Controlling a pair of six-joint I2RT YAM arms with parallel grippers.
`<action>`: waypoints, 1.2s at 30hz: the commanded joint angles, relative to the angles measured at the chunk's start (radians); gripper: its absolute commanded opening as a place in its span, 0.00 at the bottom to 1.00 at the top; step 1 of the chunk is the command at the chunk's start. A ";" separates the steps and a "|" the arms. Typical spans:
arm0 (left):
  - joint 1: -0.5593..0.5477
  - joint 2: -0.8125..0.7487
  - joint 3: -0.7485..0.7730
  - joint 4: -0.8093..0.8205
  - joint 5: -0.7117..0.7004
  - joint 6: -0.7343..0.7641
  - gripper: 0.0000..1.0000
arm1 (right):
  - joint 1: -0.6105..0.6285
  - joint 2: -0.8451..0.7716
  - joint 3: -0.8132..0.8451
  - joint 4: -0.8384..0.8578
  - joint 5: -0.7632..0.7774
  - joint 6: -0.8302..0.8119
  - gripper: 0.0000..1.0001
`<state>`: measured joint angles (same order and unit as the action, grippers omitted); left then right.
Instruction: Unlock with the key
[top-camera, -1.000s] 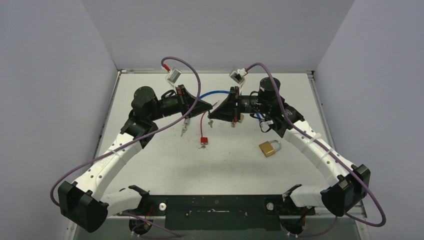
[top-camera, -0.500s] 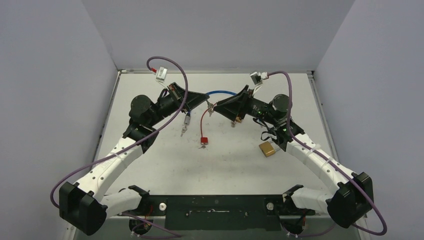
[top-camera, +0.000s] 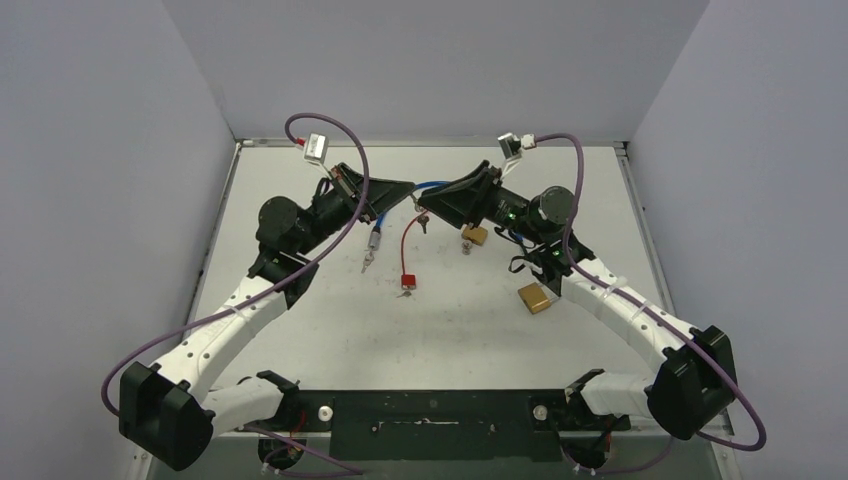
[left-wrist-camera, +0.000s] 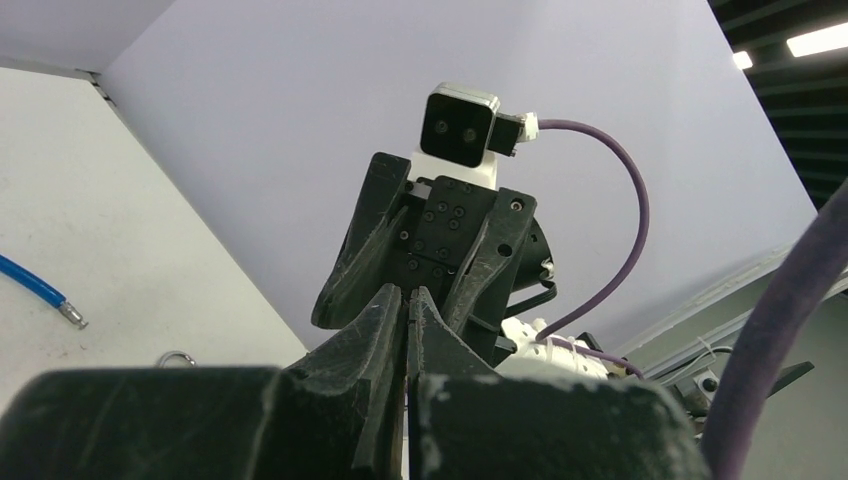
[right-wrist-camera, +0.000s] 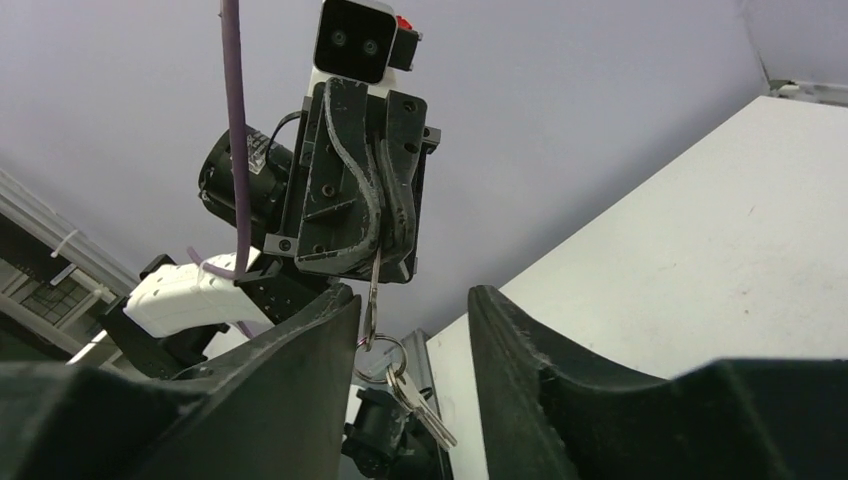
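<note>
My left gripper (top-camera: 408, 188) is shut on a key blade (right-wrist-camera: 372, 285). Below the blade hang its ring (right-wrist-camera: 381, 356) and a second key (right-wrist-camera: 422, 404), which swing between the fingers of my right gripper (right-wrist-camera: 412, 295). The right gripper (top-camera: 428, 199) stands open tip to tip with the left one, above the back middle of the table, and touches neither key. In the left wrist view the left gripper (left-wrist-camera: 407, 296) has its jaws pressed together. A brass padlock (top-camera: 535, 298) lies on the table, half under my right arm.
A red padlock (top-camera: 408, 282) on a red cable lies under the grippers. A small brass lock (top-camera: 475, 236) sits to its right. A blue cable (top-camera: 437, 184) runs behind the grippers, and a silver lock (top-camera: 375, 240) lies below my left wrist. Grey walls enclose the table (top-camera: 330, 330).
My right gripper has opened. Both grippers have tilted their tips up and toward the back wall, and the right arm now covers part of the brass padlock. The left gripper has stayed shut.
</note>
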<state>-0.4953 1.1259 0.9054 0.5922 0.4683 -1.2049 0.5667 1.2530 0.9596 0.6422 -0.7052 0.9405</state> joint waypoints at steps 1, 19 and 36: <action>0.004 -0.014 -0.002 0.085 -0.021 -0.015 0.00 | 0.026 0.020 0.060 0.067 -0.019 0.014 0.41; 0.006 -0.044 0.000 0.041 -0.072 0.052 0.00 | 0.036 0.029 0.050 0.086 -0.048 0.048 0.09; 0.043 -0.125 0.199 -0.822 -0.453 0.534 0.71 | -0.076 -0.085 0.001 -0.268 0.036 -0.192 0.00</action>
<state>-0.4786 1.0328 0.9821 0.1509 0.2291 -0.9184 0.5434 1.2503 0.9741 0.5011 -0.7071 0.8722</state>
